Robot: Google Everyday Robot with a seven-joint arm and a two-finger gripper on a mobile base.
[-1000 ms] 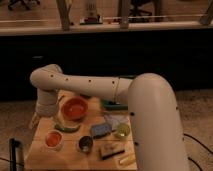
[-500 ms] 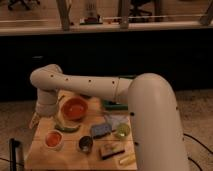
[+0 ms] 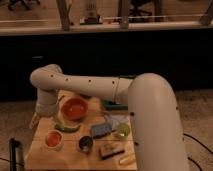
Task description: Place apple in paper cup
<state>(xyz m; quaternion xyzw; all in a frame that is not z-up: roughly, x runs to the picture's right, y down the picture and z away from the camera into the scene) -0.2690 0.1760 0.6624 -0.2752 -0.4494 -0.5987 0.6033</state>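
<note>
Clutter is your main risk. The gripper (image 3: 36, 120) hangs at the far left corner of the table (image 3: 45, 159), below the bent arm (image 3: 85, 86) and just left of the bowl (image 3: 75, 108). It is spread, not closed or visibly holding anything.

The cup (image 3: 53, 139) stands at the near left, with something orange-red inside that you cannot identify. The green round thing that is probably the apple (image 3: 121, 131) lies well apart from it, to the right of the dark cup (image 3: 86, 144).

Reaching across, you could clip the bowl or sweep the long green thing (image 3: 67, 128) lying between bowl and cup. The dark cup is near the pale one and alike in size, so a drop could land in the wrong one. If the cup is already filled, the apple may roll off or tip it.
</note>
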